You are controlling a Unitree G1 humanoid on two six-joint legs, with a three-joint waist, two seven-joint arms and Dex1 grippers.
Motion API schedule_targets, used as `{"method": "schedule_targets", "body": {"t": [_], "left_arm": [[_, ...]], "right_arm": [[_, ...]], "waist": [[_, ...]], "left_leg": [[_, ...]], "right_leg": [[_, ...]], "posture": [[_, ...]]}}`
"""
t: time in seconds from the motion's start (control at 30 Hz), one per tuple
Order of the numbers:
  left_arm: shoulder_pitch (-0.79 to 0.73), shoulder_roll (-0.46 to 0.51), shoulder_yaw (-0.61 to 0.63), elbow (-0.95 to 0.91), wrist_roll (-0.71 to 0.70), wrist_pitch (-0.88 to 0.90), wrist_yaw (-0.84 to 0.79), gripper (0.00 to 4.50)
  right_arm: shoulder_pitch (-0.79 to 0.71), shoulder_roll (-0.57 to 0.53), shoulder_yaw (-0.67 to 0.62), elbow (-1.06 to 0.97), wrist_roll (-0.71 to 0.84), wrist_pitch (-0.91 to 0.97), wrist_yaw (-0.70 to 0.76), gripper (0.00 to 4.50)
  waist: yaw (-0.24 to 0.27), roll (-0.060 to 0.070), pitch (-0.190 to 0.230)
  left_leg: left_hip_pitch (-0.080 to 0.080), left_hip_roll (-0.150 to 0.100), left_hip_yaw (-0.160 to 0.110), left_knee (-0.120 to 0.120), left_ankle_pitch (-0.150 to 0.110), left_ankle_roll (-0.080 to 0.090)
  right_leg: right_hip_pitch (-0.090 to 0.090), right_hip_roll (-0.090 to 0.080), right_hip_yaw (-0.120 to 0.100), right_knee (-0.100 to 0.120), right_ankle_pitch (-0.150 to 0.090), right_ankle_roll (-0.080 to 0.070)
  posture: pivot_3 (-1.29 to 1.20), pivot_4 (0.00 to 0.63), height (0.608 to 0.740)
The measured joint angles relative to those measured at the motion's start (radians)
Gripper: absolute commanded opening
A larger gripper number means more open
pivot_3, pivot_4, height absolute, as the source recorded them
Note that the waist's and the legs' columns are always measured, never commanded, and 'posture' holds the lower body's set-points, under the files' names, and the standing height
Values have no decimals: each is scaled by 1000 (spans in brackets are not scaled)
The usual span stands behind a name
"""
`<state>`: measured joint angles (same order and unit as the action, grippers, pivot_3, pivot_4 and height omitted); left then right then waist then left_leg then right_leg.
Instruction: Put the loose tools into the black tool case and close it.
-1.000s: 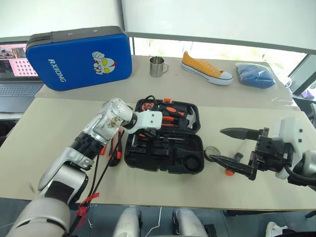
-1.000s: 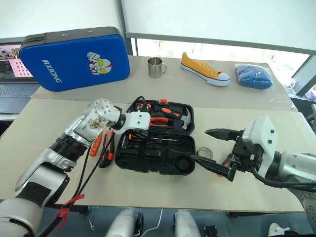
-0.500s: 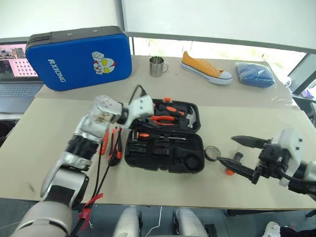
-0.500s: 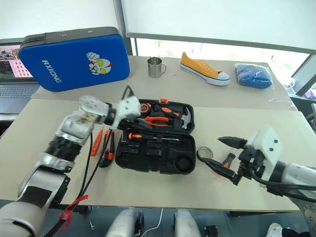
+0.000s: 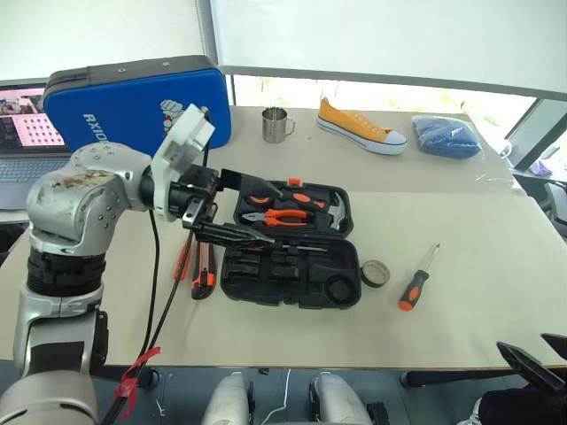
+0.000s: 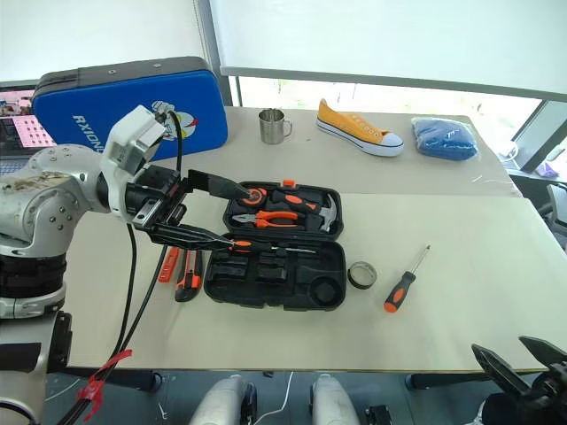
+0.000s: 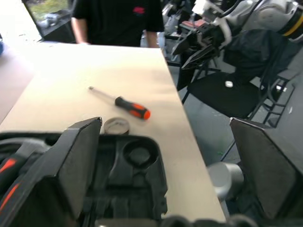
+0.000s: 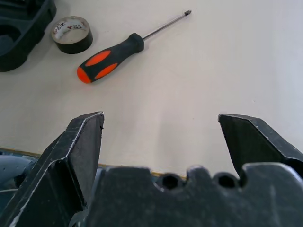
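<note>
The black tool case (image 5: 341, 266) lies open in the middle of the table, with pliers, a hammer and an orange-handled screwdriver (image 6: 266, 247) in it. My left gripper (image 6: 248, 219) hangs open and empty above the case's left side. An orange-black utility knife (image 5: 204, 273) and a slim orange tool (image 5: 184, 259) lie left of the case. To its right rest a dark tape roll (image 5: 375, 274) and a second screwdriver (image 5: 414, 285). My right gripper (image 8: 161, 127) stands open and empty near the table's front right edge, short of that screwdriver (image 8: 113, 56).
A blue cartoon-printed case (image 5: 133, 102) and a laptop (image 5: 27, 133) stand at the back left. A metal mug (image 5: 275, 125), a yellow shoe (image 5: 361, 127) and a blue cloth (image 5: 447, 137) sit along the back. A person (image 7: 118, 21) stands beyond the table's right end.
My left gripper rose from the case's left side and opened. My right gripper pulled back from the screwdriver on the table toward the front right corner.
</note>
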<state>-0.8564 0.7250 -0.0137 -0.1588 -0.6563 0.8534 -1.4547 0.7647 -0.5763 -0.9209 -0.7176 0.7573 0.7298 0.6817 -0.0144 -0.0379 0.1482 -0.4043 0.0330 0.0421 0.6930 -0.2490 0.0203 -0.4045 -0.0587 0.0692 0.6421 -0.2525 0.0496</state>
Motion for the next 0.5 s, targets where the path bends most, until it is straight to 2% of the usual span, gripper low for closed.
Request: {"method": "schedule_targets", "body": {"t": [0.07,0.33,0.5], "left_arm": [[-1,-4,-12,-6,-6,-6,3,4453],[11,1,-62,-38,17,-88,17,4453],[18,9,-87,-44,55,-145,33,4453]], "right_arm": [[-84,-7,90,-23,2,41,-79,4500],[-326,9,390,-24,-37,171,-331,4500],[-420,79,478,64,-85,214,-442,4500]], "waist": [[-3,2,-1],[9,3,0],[8,3,0]], "left_leg": [[0,-1,0,-1,0,0],[-3,-4,-1,-1,0,0],[-3,-3,-1,-1,0,0]], "right_leg": [[-1,0,1,1,2,-5],[-2,-1,0,1,2,-5],[-2,0,0,1,2,-5]], "posture": [[0,150,739],[0,150,739],[0,150,739]]}}
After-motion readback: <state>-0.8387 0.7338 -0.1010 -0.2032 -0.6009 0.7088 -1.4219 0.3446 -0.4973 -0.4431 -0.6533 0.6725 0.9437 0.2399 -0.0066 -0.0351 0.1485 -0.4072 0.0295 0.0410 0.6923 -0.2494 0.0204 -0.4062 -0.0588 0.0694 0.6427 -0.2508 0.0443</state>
